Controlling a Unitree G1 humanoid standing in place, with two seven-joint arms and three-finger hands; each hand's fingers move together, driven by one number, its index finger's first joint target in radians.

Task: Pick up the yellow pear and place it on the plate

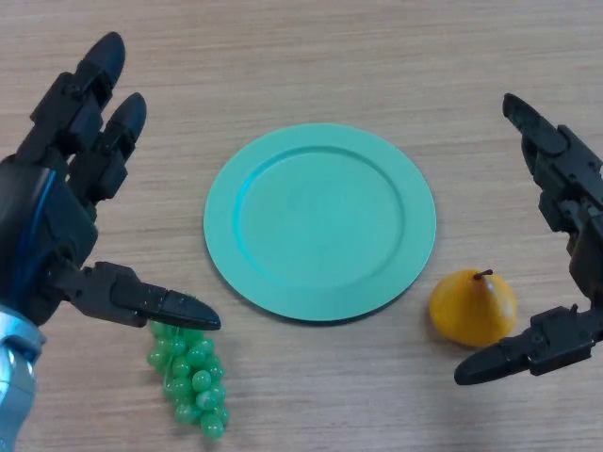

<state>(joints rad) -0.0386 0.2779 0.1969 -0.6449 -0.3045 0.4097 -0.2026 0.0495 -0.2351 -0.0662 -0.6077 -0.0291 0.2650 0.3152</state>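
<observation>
A yellow pear [474, 306] lies on the wooden table just right of the green plate [320, 220], near its lower right rim. My right hand [570, 207] is open around the pear's right side, fingers above and thumb below it, not touching. The plate carries nothing. My left hand [71, 207] hovers open at the left of the plate, its thumb reaching over a grape bunch.
A bunch of green grapes [191, 375] lies at the lower left, partly under my left thumb. Bare wooden tabletop [311, 56] stretches beyond the plate.
</observation>
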